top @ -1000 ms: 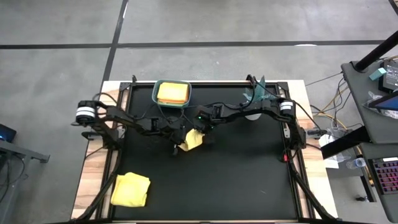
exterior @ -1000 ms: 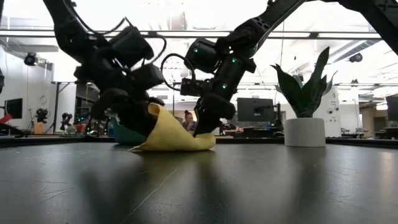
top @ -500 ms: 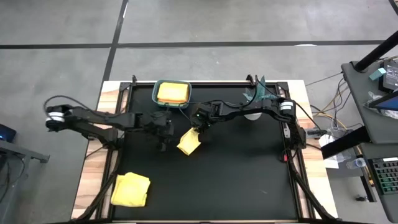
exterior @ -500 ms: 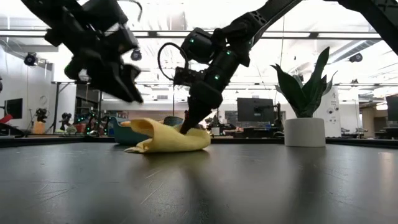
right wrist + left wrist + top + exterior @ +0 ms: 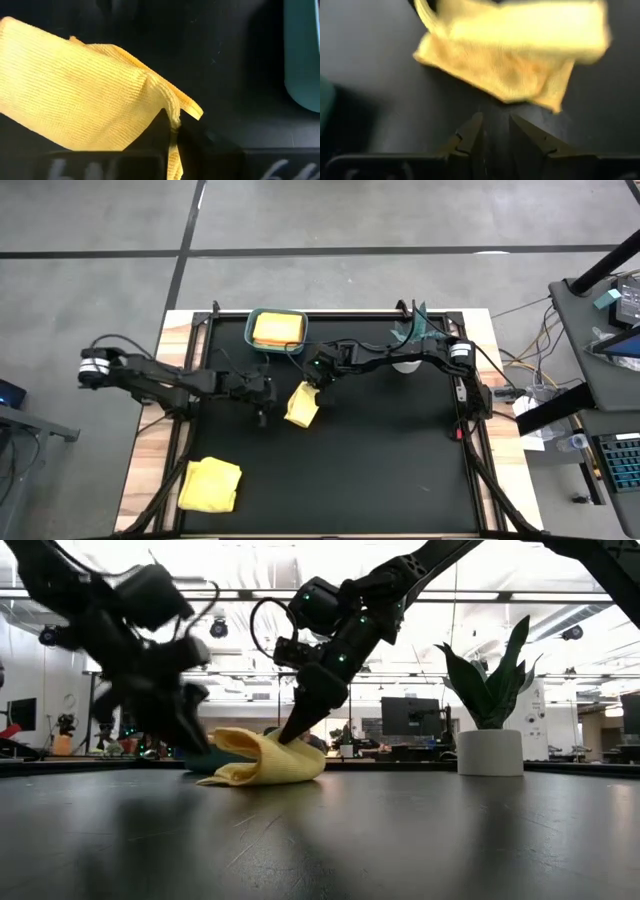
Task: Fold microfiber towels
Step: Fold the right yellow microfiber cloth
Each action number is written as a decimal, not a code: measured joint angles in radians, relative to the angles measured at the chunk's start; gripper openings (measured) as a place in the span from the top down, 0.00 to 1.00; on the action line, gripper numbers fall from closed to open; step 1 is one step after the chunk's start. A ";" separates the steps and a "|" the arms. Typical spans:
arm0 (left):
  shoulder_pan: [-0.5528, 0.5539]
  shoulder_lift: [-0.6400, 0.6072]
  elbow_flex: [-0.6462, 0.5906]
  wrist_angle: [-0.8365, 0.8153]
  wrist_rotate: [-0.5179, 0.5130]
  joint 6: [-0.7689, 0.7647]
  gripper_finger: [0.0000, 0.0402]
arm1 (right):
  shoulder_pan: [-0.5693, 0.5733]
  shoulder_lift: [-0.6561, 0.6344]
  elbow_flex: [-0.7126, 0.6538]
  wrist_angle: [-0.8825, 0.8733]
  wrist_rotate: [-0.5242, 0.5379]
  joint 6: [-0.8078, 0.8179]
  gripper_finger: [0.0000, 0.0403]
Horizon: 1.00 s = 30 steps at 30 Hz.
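1. High view. A black counter (image 5: pixel 400 470) filled the centre of the frame. A partly folded yellow towel (image 5: pixel 302 404) lay just left of centre, a teal bin (image 5: pixel 277 350) holding a folded orange-yellow towel (image 5: pixel 277 329) sat at upper centre, and a second yellow towel (image 5: pixel 210 484) lay crumpled at lower left. The left pincer (image 5: pixel 262 394) sat just left of the central towel; the right pincer (image 5: pixel 313 379) met the towel's upper edge. A potted plant (image 5: pixel 413 332) stood at upper right.

2. Low view. The right pincer (image 5: pixel 290 732) came down at centre onto the raised fold of the yellow towel (image 5: pixel 262 758). The left pincer (image 5: pixel 190 730) hung at left, just beside the cloth and apart from it. The plant (image 5: pixel 490 725) stood at right.

3. Left wrist view. The left pincer (image 5: pixel 496 131) was slightly parted and gripped nothing; the towel (image 5: pixel 512 60) lay ahead across the upper frame, one corner near the fingertips (image 5: pixel 474 122).

4. Right wrist view. The right pincer (image 5: pixel 172 131) was clenched on a corner of the towel (image 5: pixel 85 100), whose layers bunched at the grip. The bin's wall (image 5: pixel 302 55) showed at the right edge.

5. Judgement on the step. The fold looked under way. It would go best if the free pincer took the near loose corner, both corners were carried over level, and the edges were laid flush before letting go, since the bunched layers could slip askew.
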 joint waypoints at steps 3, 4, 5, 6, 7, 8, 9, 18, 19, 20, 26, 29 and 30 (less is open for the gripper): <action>0.001 0.090 -0.019 0.112 -0.023 0.000 0.84 | 0.003 0.000 0.001 0.003 -0.001 -0.008 0.97; 0.002 0.121 -0.021 0.156 -0.029 0.000 0.86 | 0.004 0.000 0.001 0.010 -0.001 -0.008 0.97; 0.002 0.156 -0.020 0.204 -0.031 0.003 0.87 | 0.004 0.000 0.001 0.016 -0.002 -0.009 0.97; 0.002 0.187 -0.020 0.238 -0.031 0.006 0.88 | 0.006 0.000 0.001 0.019 -0.002 -0.009 0.98; 0.002 0.219 -0.021 0.265 -0.031 0.008 0.89 | 0.006 0.000 0.001 0.022 -0.003 -0.009 0.98; 0.002 0.251 -0.019 0.297 -0.031 0.008 0.91 | 0.007 0.000 0.002 0.023 -0.003 -0.009 0.98; 0.002 0.276 -0.015 0.329 -0.032 0.009 0.92 | 0.008 0.000 0.002 0.024 -0.003 -0.008 0.98; 0.003 0.359 -0.017 0.483 0.008 0.016 0.99 | 0.013 0.004 0.003 0.103 -0.001 -0.016 0.98; 0.002 0.358 -0.017 0.481 0.009 0.017 1.00 | 0.011 0.008 0.003 0.111 -0.001 -0.017 0.98; 0.002 0.357 -0.017 0.480 0.011 0.017 1.00 | 0.008 0.016 0.003 0.118 0.002 -0.016 0.98; 0.002 0.355 -0.018 0.480 0.029 0.016 1.00 | -0.002 0.074 0.003 0.167 0.033 -0.008 0.98; 0.002 0.355 -0.018 0.481 0.031 0.015 1.00 | 0.000 0.081 0.008 0.211 0.036 0.006 0.98; 0.002 0.355 -0.018 0.481 0.032 0.015 1.00 | 0.000 0.083 0.012 0.214 0.040 0.009 0.98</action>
